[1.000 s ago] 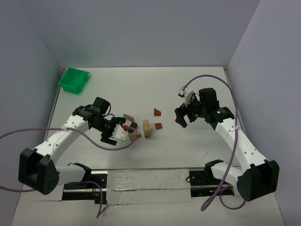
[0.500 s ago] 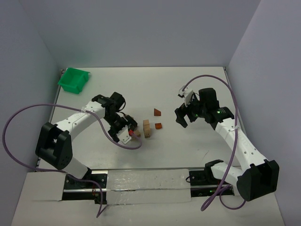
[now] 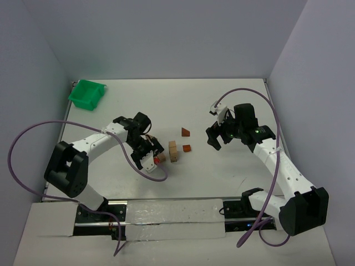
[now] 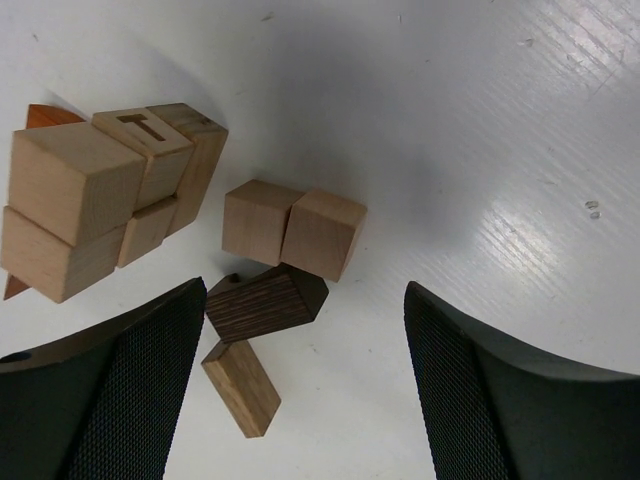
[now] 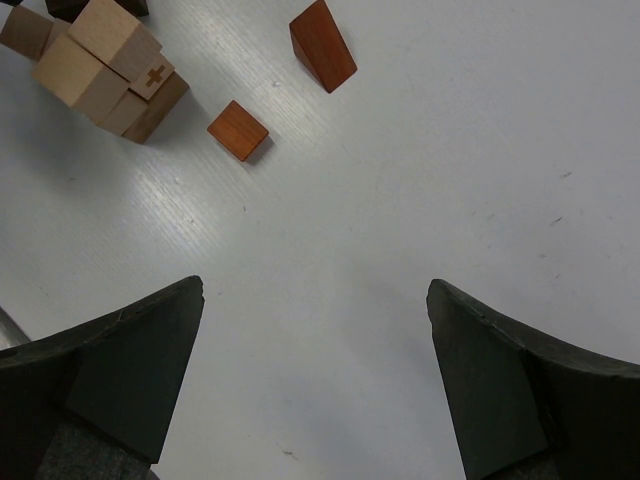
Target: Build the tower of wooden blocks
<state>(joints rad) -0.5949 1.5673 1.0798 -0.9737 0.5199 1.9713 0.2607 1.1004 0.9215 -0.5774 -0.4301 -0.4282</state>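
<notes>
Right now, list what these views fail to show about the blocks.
- Top external: the left hand covers the loose blocks under it; count unreadable.
- Left wrist: the tan stack hides all but a sliver of a reddish piece.
- Right wrist: the top-left edge crops the dark block.

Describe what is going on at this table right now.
The left gripper hangs open over a dark brown wooden block and two light tan wooden cubes, beside a short stack of tan wooden blocks. The right gripper is open and empty, near a reddish-brown wooden wedge.
</notes>
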